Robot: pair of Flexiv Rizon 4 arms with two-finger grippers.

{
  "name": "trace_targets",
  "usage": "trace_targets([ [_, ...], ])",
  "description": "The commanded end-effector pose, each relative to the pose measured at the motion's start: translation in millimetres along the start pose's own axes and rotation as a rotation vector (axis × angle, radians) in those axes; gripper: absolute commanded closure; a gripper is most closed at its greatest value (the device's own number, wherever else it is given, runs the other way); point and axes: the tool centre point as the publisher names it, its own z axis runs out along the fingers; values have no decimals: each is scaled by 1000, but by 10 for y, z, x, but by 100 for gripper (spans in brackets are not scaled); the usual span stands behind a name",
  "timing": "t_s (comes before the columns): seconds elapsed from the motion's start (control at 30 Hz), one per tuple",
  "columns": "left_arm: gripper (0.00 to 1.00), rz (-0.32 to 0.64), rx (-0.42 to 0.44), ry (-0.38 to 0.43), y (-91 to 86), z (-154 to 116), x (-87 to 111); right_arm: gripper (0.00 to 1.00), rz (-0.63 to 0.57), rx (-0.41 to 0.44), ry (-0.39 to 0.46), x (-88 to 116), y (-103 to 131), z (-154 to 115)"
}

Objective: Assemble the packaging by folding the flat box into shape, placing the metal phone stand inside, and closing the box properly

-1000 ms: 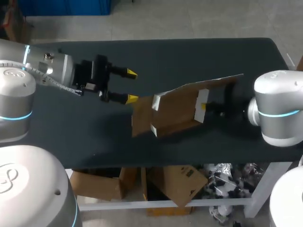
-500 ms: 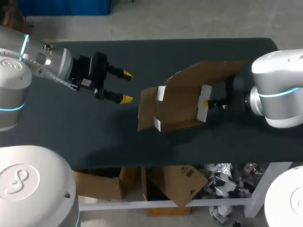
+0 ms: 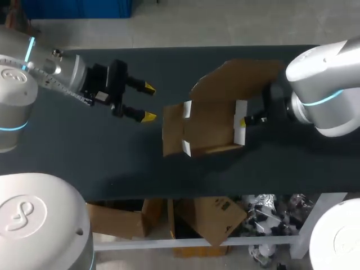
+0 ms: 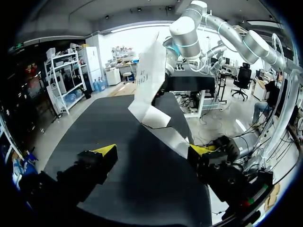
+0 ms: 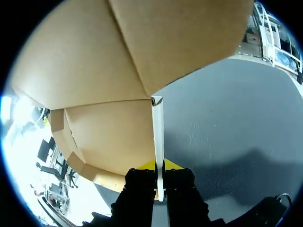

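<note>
Brown cardboard box (image 3: 208, 126), partly folded, is standing open over the middle of the dark table (image 3: 84, 152), its lid flap (image 3: 242, 79) tilting up. Right gripper (image 5: 159, 166) is pinching the box's white-edged side wall (image 5: 157, 137), fingers nearly together. Left gripper (image 3: 147, 101) is hovering near the box's left flap (image 3: 171, 129), fingers wide apart, holding nothing.

Dark matte table (image 3: 73, 152) with a rounded far corner, pale frame (image 3: 140, 243) under the near edge, soft even light on top.
</note>
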Motion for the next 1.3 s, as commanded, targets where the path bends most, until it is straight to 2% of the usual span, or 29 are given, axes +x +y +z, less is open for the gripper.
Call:
trace_targets([
  [0.03, 0, -3, -3, -15, 13, -47, 31, 100, 13, 274, -12, -14, 29, -58],
  [0.43, 0, -9, -31, -60, 80, -101, 6, 100, 90, 375, -27, -133, -45, -161],
  [0.67, 0, -16, -42, -75, 120, -113, -13, 100, 144, 475, -97, -177, -70, -182],
  [0.9, 0, -22, -47, -85, 140, -115, -15, 100, 168, 523, -127, -157, -86, -167],
  [0.97, 0, -24, -59, -98, 147, -119, -16, 100, 193, 535, -162, -166, -109, -183],
  [1.3, 0, -25, -59, -99, 152, -123, -22, 100, 193, 535, -162, -166, -109, -183],
])
